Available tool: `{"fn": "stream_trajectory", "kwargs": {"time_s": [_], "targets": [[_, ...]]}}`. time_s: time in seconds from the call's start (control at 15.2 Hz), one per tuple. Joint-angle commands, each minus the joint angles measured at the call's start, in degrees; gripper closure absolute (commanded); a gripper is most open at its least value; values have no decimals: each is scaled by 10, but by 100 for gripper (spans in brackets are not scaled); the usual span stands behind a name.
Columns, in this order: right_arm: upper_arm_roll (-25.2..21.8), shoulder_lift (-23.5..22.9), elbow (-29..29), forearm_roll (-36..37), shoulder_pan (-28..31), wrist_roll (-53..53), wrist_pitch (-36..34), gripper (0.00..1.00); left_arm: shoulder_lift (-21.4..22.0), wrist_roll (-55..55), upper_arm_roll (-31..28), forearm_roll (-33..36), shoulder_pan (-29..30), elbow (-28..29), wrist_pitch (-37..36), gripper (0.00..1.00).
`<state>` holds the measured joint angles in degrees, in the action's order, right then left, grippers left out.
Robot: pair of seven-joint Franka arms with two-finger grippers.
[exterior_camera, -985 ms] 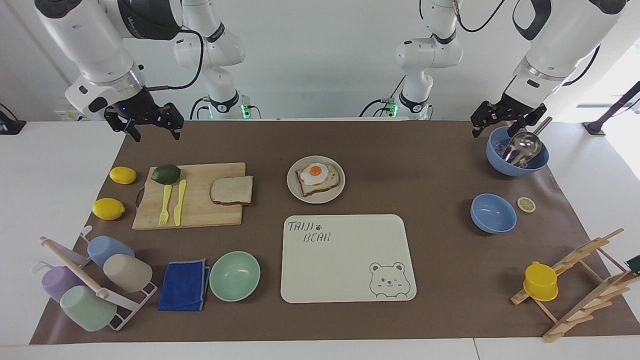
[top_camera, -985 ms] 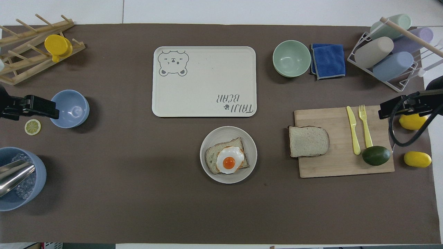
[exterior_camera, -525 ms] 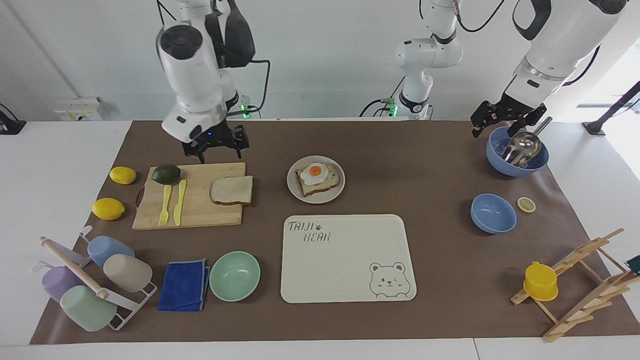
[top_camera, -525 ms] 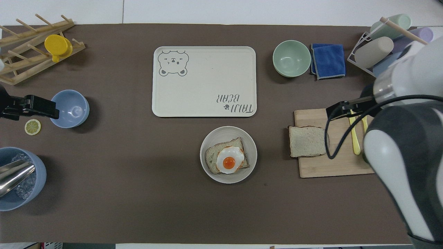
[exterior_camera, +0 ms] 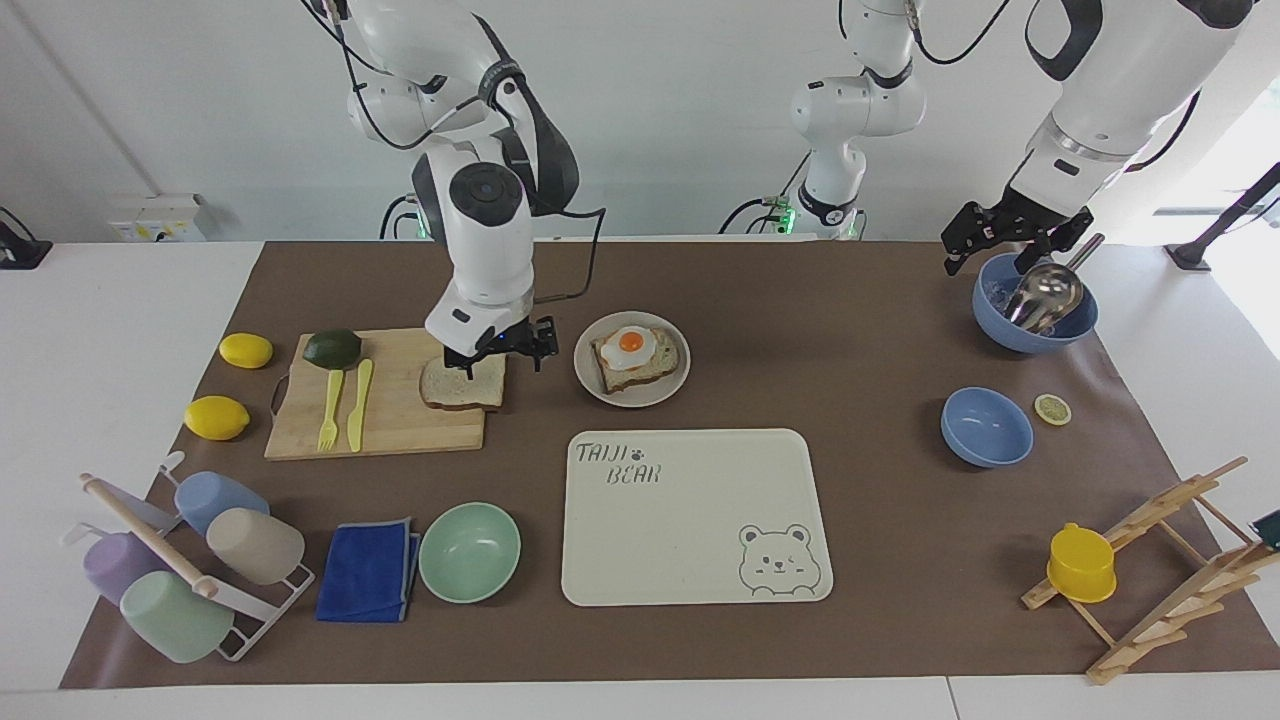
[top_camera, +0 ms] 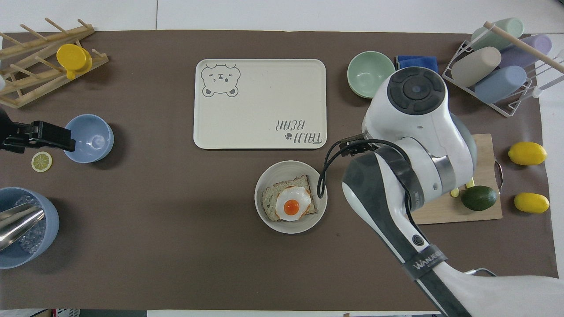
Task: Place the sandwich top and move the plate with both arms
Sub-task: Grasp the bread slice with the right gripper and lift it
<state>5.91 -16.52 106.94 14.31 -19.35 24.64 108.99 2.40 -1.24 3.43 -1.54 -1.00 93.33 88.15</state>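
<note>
Sandwich top [exterior_camera: 462, 383] on the cutting board [exterior_camera: 385, 420], just beside the wide-open, empty right claw [exterior_camera: 498, 357] (low above the table).

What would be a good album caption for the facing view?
Right gripper open beside the bread slice on the cutting board; egg toast waits on the plate.

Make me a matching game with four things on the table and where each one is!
Things:
1. fried egg
2. metal scoop
3. yellow cup
4. fork

Places:
A. on the cutting board
B. on the bread on the plate
C. on the wooden rack
D. in the blue bowl of ice

Pairs: 1-B, 2-D, 3-C, 4-A
</note>
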Motion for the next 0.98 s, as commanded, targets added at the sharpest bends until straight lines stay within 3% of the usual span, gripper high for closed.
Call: {"fn": "stream_trajectory", "kwargs": {"time_s": [0.0, 0.33, 0.46, 0.66, 0.92], "targets": [[2, -11, 32, 61, -12, 23, -5, 0, 10, 7, 1, 9, 2, 8, -2, 0], [1, -10, 61, 92, -9, 23, -13, 0, 10, 7, 1, 9, 2, 8, -2, 0], [1, -7, 70, 95, -5, 23, -13, 7, 10, 7, 1, 9, 2, 8, -3, 0], [1, -4, 82, 100, -5, 24, -12, 8, 10, 7, 1, 9, 2, 8, -3, 0], [1, -1, 89, 101, -4, 23, -13, 23, 10, 7, 1, 9, 2, 8, -2, 0]]}}
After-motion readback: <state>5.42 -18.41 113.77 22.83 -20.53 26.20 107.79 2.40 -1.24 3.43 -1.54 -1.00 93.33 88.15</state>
